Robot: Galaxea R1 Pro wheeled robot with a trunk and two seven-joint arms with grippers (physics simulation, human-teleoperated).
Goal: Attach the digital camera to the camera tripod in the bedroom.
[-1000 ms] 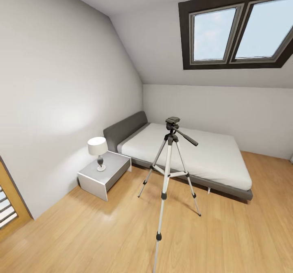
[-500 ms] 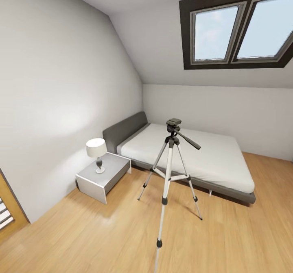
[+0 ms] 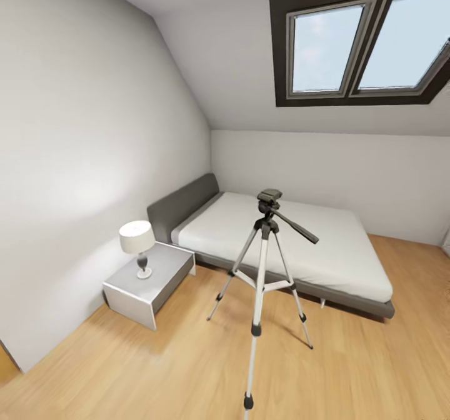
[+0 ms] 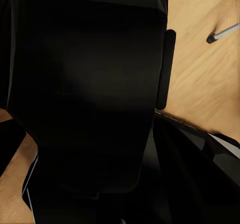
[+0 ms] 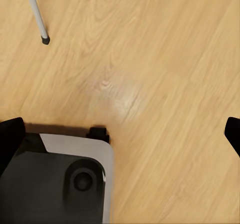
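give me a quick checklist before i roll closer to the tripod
1. camera tripod upright, feet on the wood floor: ok
2. pan head top bare, nothing mounted: ok
3. right gripper open, nothing between its fingers: ok
4. digital camera secured: cannot tell, a black shape blocks the left wrist view
5. pan head within arm's reach: cannot tell

A large black body blocks most of the frame at close range; its identity cannot be determined. Beyond it lies light wood floor, with one silver tripod leg tip, black-footed.
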